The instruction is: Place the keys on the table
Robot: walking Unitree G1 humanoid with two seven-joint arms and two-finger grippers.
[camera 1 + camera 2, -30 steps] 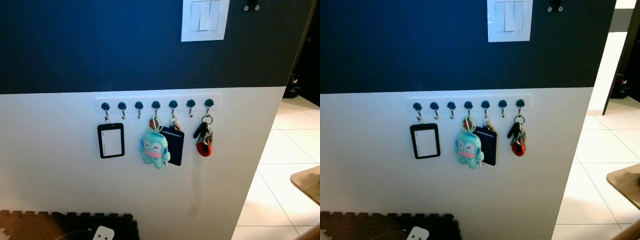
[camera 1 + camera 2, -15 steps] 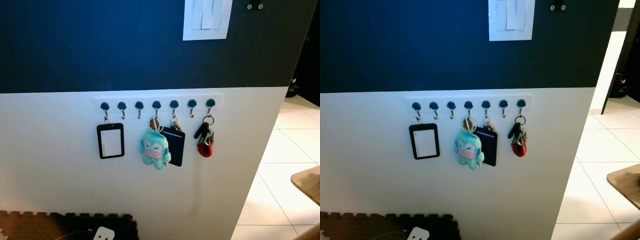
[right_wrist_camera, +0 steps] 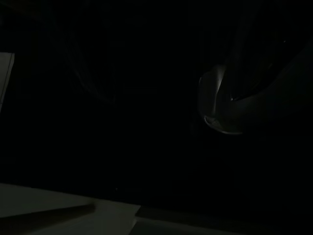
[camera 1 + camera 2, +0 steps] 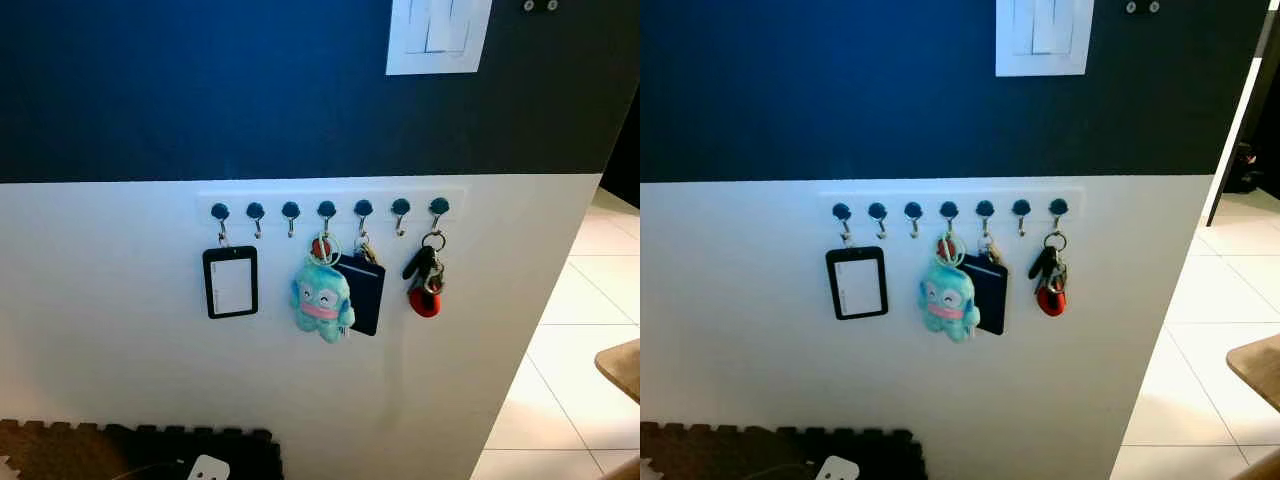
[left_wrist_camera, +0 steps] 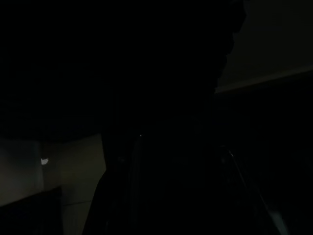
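Note:
A bunch of keys (image 4: 424, 283) with a black fob and a red tag hangs from the rightmost hook (image 4: 438, 208) of a white hook rail (image 4: 330, 205) on the white lower wall. A wooden table corner (image 4: 622, 365) juts in at the right edge, low over the tiled floor. Both wrist views are very dark, and my left and right arms hang idle in the shade. A faint grey curved shape (image 3: 220, 105) can be made out in the right wrist view.
On the same rail hang a black badge holder (image 4: 230, 282), a teal plush keychain (image 4: 322, 298) and a dark card wallet (image 4: 366, 295). A white light switch (image 4: 438, 38) sits on the dark blue upper wall. Dark foam floor mats (image 4: 150, 450) lie at the lower left. Pale tiles (image 4: 570, 350) stretch to the right.
The whole picture has slid right and slightly up, so the camera has moved. The keys and other hanging things stay on their hooks.

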